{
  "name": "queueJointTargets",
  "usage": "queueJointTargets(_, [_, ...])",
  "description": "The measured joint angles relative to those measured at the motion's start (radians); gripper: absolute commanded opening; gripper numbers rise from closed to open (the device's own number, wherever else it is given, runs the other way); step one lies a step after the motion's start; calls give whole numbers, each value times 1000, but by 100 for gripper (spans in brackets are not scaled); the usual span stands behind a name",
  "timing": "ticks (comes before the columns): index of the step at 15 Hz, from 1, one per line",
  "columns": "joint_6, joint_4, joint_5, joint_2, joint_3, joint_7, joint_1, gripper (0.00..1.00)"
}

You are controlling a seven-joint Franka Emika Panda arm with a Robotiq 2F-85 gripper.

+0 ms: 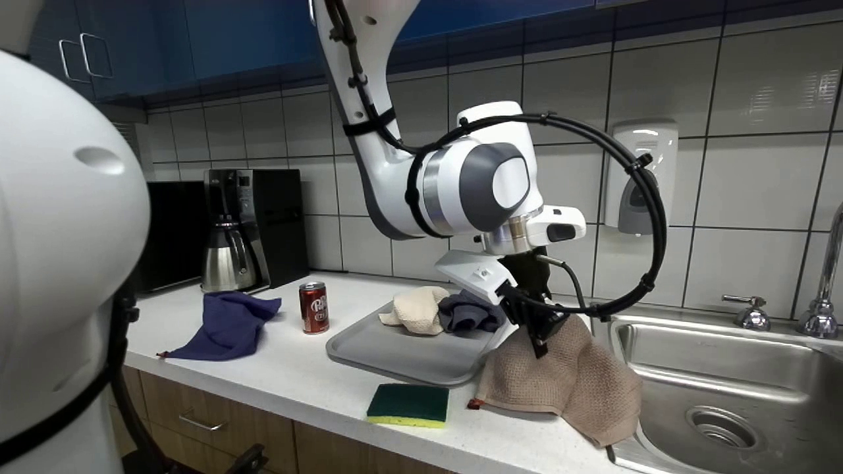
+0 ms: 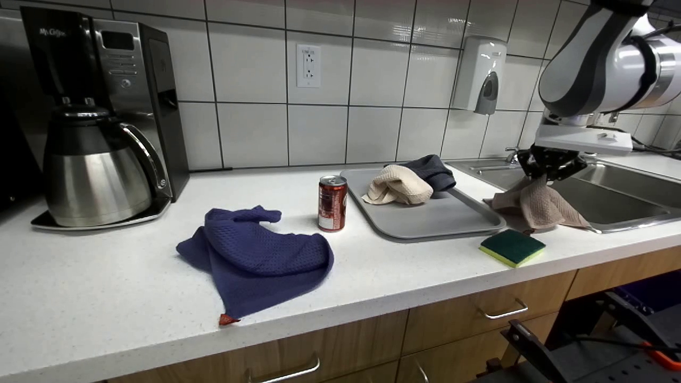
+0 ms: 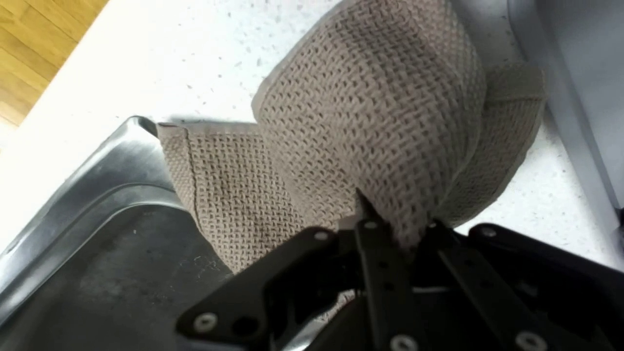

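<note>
My gripper (image 3: 396,217) is shut on a bunched fold of a tan waffle-weave cloth (image 3: 360,97). The fingertips are partly hidden by the cloth. In both exterior views, the gripper (image 1: 541,332) (image 2: 548,170) points down and the cloth (image 1: 560,378) (image 2: 537,205) hangs from it. The cloth's lower part spreads on the counter, and one part overlaps the sink edge (image 3: 141,161). A grey tray (image 1: 395,355) lies beside the cloth. A cream cloth (image 1: 419,309) and a dark grey cloth (image 1: 469,312) lie crumpled on the tray.
A green and yellow sponge (image 1: 408,403) lies near the counter's front edge. A red can (image 1: 314,307) and a blue cloth (image 2: 260,260) stand and lie beyond the tray. A coffee maker (image 2: 106,117) stands by the wall. A faucet (image 1: 823,316) and soap dispenser (image 1: 642,174) are near the sink.
</note>
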Motion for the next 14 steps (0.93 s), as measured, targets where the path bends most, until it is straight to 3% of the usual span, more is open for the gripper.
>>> queueJointTargets(4, [0,40,48,68,44,-32,-38,2])
queueJointTargets(9, [0,78,68,128,52,-47,-53,2])
queueJointTargets(10, [0,83,69,135,52,-48,-54,34])
queueJointTargets(11, [0,87,70,140,52,-49,-55,35])
queueJointTargets(14, [0,91,73,144,52,-51,-57,55])
